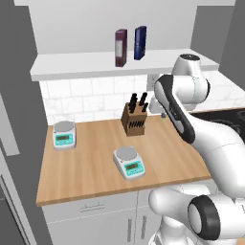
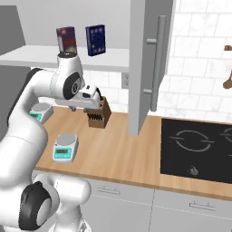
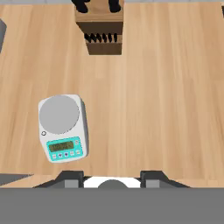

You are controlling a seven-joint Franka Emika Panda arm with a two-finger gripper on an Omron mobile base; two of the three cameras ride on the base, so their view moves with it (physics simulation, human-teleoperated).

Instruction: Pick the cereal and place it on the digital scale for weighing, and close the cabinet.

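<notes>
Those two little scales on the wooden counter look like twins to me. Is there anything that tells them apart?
The digital scale sits nearer the counter's front edge, with its body turned askew. The other scale sits farther back, towards the tiled wall and left, and is set about square to the counter. The near one lies in front of the knife block; the far one lies off to its left. Both share a white-grey body, round silver platter and teal display, and both platters are bare.

Two cameras look forward and down from behind the white arm, one from its left, one from its right; both take in the wooden counter, wooden knife block and skewed white-grey digital scale. A hand camera looks straight down at that counter from nearer.
</notes>
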